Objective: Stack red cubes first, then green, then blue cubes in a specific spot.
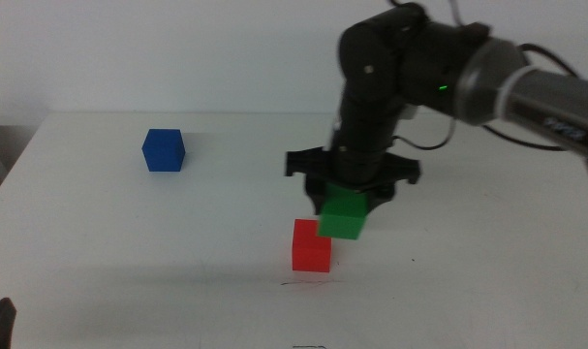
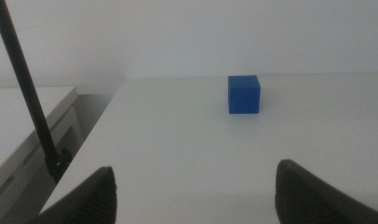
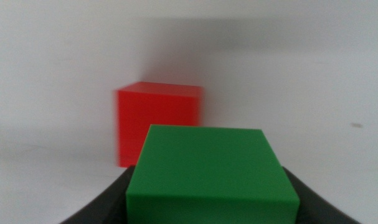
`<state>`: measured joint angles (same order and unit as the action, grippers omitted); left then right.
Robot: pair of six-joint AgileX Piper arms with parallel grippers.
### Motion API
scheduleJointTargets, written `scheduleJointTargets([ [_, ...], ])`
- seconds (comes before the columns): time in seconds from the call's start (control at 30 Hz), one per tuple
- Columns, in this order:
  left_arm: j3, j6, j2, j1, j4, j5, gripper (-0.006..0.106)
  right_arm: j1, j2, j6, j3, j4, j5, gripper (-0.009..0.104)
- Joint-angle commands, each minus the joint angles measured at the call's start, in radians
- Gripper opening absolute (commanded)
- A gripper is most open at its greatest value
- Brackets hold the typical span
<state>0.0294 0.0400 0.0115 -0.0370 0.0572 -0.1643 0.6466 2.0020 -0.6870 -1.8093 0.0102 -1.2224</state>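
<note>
We carry the green cube [image 1: 344,215], clamped in the right gripper's [image 1: 348,206] fingers, beside the red cube [image 1: 311,245]; next, centre and lower it.

The left gripper [image 2: 192,190] waits near the worktop's [image 1: 129,252] front-left corner, fingers apart.

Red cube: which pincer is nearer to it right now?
Right. The right pincer, holding the green cube, hangs just beside and slightly above the red cube. The left pincer waits at the table's near left corner, far off, jaws open.
</note>
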Motion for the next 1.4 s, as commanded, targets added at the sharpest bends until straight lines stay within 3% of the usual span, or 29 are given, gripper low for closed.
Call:
scheduleJointTargets([
  [0.0,-0.002,0.013,0.026,0.002,0.000,0.075,0.084,0.013,-0.024,-0.005,-0.070,-0.004,-0.073,-0.001],
  [1.37,-0.002,0.013,0.026,0.002,0.000,0.075,0.084,0.068,0.096,-0.021,-0.151,0.057,-0.009,-0.001],
])
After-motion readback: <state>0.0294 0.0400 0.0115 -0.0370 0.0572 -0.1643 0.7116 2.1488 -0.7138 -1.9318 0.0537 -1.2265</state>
